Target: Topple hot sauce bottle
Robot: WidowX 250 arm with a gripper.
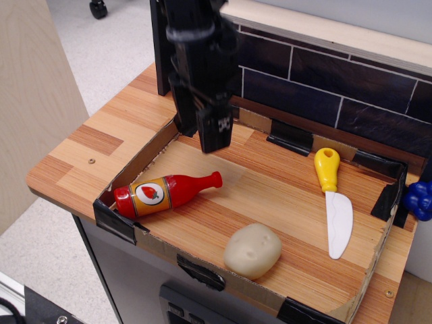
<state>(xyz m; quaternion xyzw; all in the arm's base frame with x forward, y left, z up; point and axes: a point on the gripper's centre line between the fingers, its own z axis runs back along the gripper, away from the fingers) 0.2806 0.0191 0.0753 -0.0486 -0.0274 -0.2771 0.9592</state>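
Observation:
The hot sauce bottle (162,193) lies on its side on the wooden floor of the cardboard tray (135,159), at the front left. Its red cap points right and its orange label faces up. My black gripper (201,138) hangs above the tray's back left part, raised well clear of the bottle, up and slightly to the left of its cap. Its two fingers stand wide apart and hold nothing.
A cream potato-shaped toy (252,251) sits at the tray's front middle. A yellow-handled white toy knife (333,202) lies at the right. A blue object (420,199) is at the right edge. A dark tiled wall (324,91) runs behind the tray.

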